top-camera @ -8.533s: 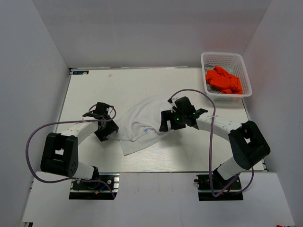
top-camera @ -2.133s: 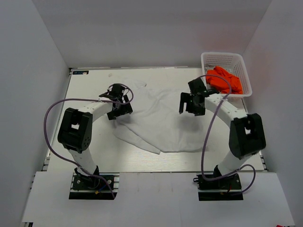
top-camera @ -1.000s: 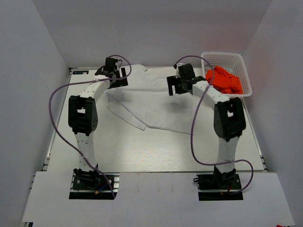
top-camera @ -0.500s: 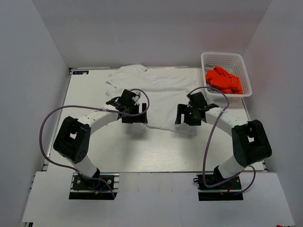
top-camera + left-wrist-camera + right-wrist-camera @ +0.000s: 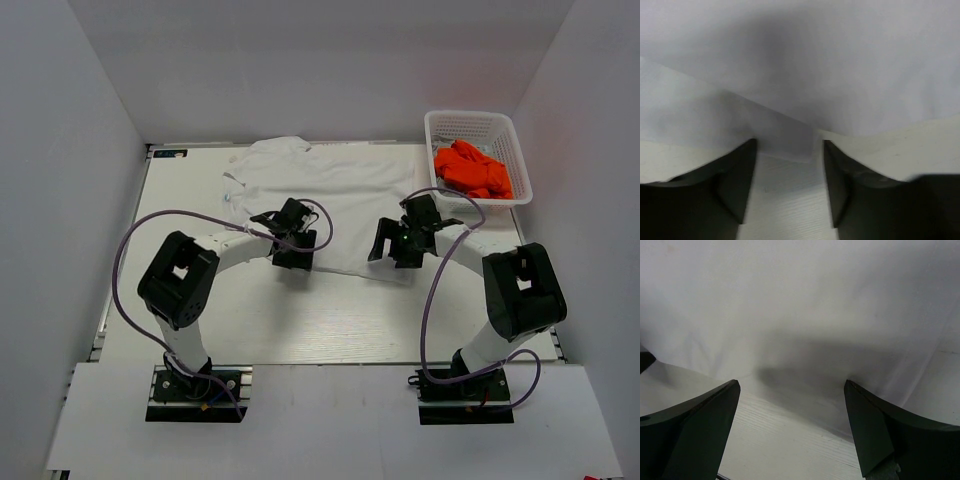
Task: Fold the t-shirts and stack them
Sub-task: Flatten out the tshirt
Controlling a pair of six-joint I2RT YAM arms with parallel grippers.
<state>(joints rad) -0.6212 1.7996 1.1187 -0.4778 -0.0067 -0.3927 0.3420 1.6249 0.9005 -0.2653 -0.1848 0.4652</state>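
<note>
A white t-shirt (image 5: 340, 190) lies spread flat at the far middle of the table, its collar at the far left. My left gripper (image 5: 297, 258) is open and empty at the shirt's near hem. In the left wrist view the hem (image 5: 785, 142) lies between the open fingers (image 5: 742, 170). My right gripper (image 5: 392, 250) is wide open and empty at the near hem further right. In the right wrist view the shirt (image 5: 800, 300) lies just ahead of it. An orange t-shirt (image 5: 472, 168) lies crumpled in the basket.
A white plastic lattice basket (image 5: 470, 116) stands at the far right corner of the white table (image 5: 330, 320). White walls close in the table at the back and both sides. Purple cables loop from both arms.
Over the earlier frames both arms carried the white shirt to the far edge, laid it flat, let go and came back to its near hem. Since half a second ago the left gripper moved slightly right.
</note>
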